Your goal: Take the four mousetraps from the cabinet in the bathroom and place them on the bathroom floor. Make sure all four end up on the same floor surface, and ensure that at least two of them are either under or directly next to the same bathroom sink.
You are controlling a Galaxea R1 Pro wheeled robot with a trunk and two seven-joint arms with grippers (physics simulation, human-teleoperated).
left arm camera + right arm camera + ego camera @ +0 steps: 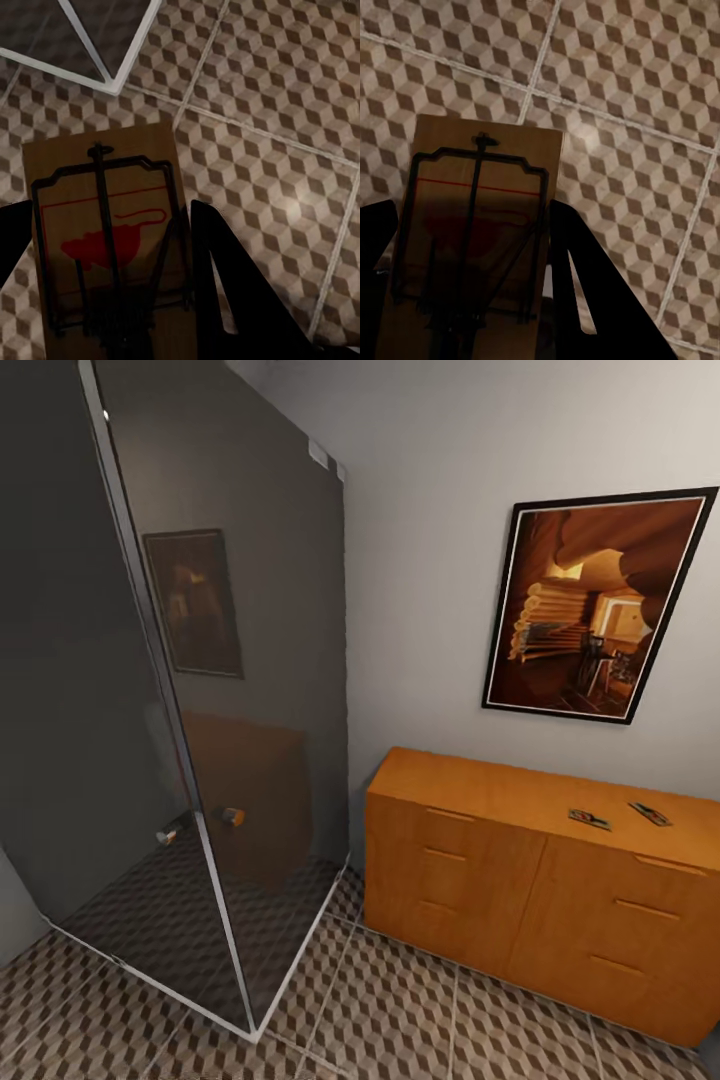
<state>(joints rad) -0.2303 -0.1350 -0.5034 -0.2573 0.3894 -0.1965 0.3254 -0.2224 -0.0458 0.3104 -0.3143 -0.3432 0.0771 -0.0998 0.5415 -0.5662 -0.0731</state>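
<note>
I see the bathroom floor [420,1000] tiled near me, the smoked-glass shower [200,710] at left, and the cabinet [520,880] at right with two mousetraps [589,819] on top. The left gripper [105,292] has its fingers clamped on one trap [105,240]; the right gripper [472,292] likewise grips another trap [480,225]. Risk: no sink is in sight, so releasing here could fail the placement condition.

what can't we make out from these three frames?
- Head view: cabinet cut off by the right edge. The two mousetraps on top are too small for wire detail.
- Head view: smoked shower glass darkens the tiles behind it.
- Left wrist view: the held mousetrap runs off the bottom edge; left claw fingertips just dark shapes.
- Right wrist view: mousetrap likewise cut off; its red print is in shadow.
</note>
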